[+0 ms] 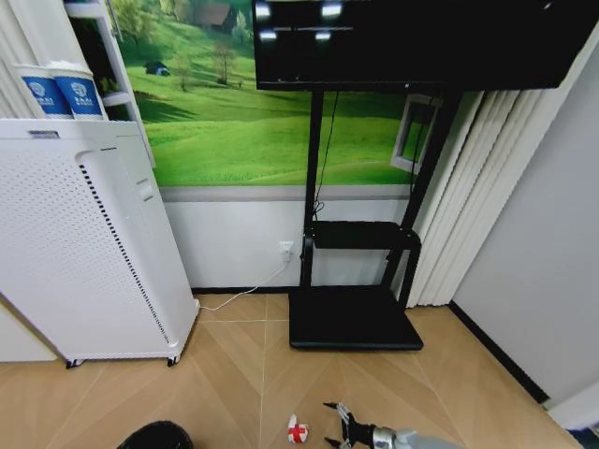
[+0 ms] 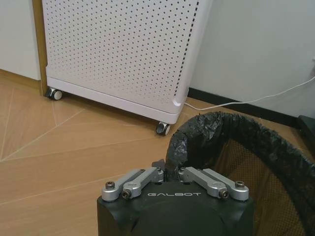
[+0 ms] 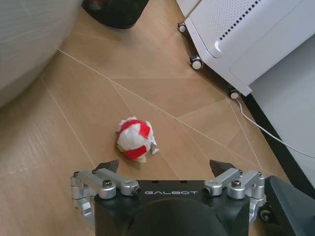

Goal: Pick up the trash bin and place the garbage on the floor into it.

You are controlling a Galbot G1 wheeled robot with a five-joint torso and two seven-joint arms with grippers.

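The white cabinet-like appliance point(image 1: 80, 243) stands on castors against the wall to your left, and the flat black TV-stand base point(image 1: 354, 320) lies ahead of you against the wall; the open floor point(image 1: 234, 374) between them and you is where the work is. The trash bin point(image 2: 246, 162), lined with a crinkled black bag, is already in hand: your left gripper point(image 2: 172, 173) has its fingers drawn together over the near rim, pinching liner and mesh. In the head view the bin point(image 1: 155, 436) sits low at your left, near the appliance's front corner.

Your right gripper point(image 3: 167, 169) hovers above the floor with its fingers spread wide, and the crumpled red-and-white wrapper point(image 3: 134, 139) lies just beyond the fingertips, not touched yet and a little toward one finger rather than centred. From the head camera that wrapper point(image 1: 297, 430) sits just beside the right gripper point(image 1: 343, 426).

To do this pick well, shift the right gripper so the wrapper sits midway between the fingers before you descend. Come down nearly to the boards, since the wad is low and soft and likely to skid away if one finger nudges it first. Close gently but fully. Meanwhile hold the bin steady with its mouth open; a rim pinch could probably slip if you swing it.
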